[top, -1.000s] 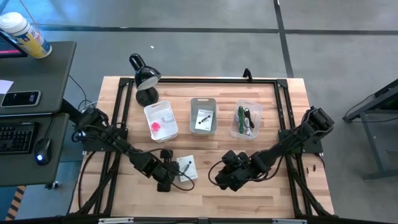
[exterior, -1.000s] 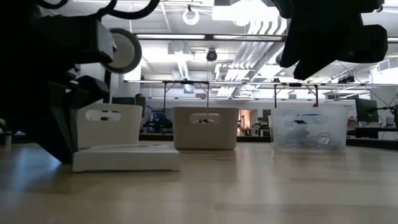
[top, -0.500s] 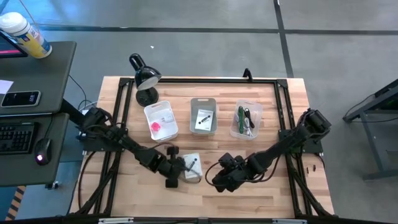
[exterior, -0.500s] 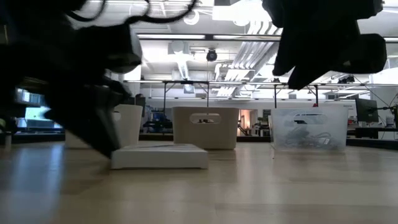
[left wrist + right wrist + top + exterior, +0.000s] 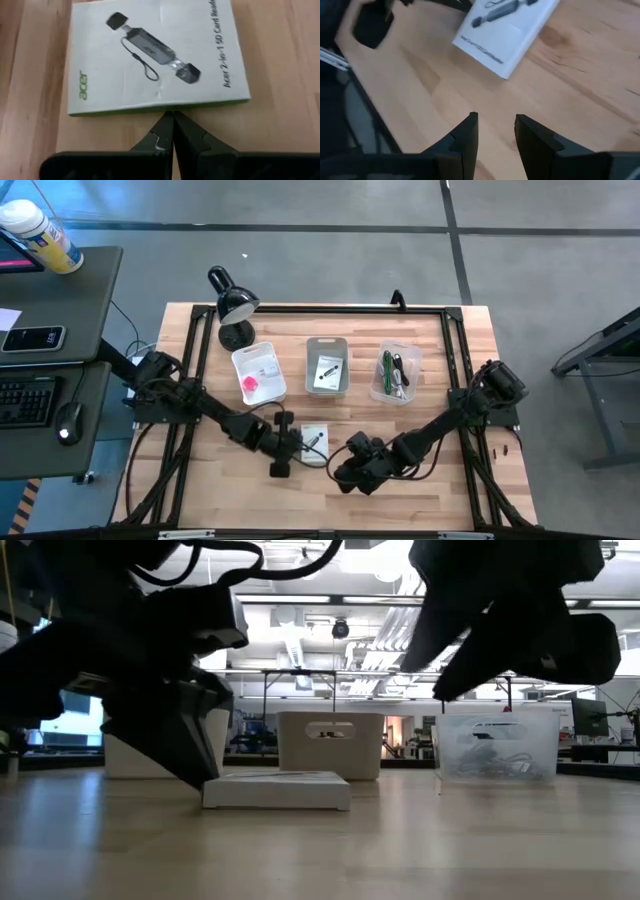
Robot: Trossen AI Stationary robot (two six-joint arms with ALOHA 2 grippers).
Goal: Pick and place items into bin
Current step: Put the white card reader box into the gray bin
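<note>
Left claw (image 5: 173, 116): fingers pressed together, tips touching the green-edged side of the white flat packet (image 5: 155, 55), down on the bench (image 5: 470, 480).
Right claw (image 5: 495, 120): fingers apart, holding nothing, hovering over bare wood just beside the packet.
Packet: lies flat on the bench between the two claws, in front of the middle bin; a dark card reader is printed on its face.
Left bin (image 5: 258, 373): white, holds a pink cube (image 5: 250, 384) and a white piece.
Middle bin (image 5: 327, 366): grey, holds a second white flat packet (image 5: 327, 372) with a dark part.
Right bin (image 5: 395, 372): clear, holds green, black and white cords (image 5: 393, 370).
Lamp (image 5: 232, 304): black, at the bench's far left corner.
</note>
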